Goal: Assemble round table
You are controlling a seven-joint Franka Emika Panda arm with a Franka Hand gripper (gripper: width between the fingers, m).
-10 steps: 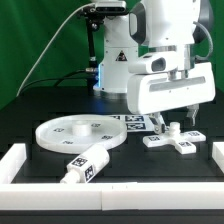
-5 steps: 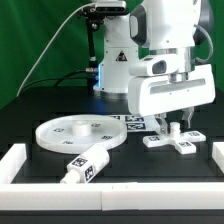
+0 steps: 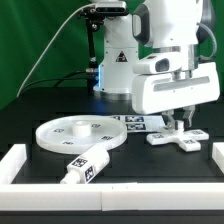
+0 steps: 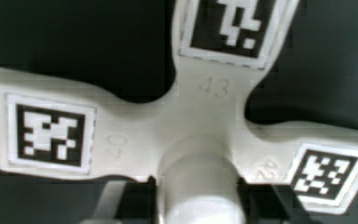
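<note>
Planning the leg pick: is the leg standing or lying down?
Lying on its side: the leg stretches flat along the tabletop near the disc.

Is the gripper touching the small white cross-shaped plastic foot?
Yes. In the exterior view the gripper is low over the cross-shaped foot, closed on its upright peg; the wrist view shows the fingertips on either side of the peg.

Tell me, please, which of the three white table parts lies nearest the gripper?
The cross-shaped foot, directly below the gripper; the round disc and the cylindrical leg lie off toward the exterior view's left.
</note>
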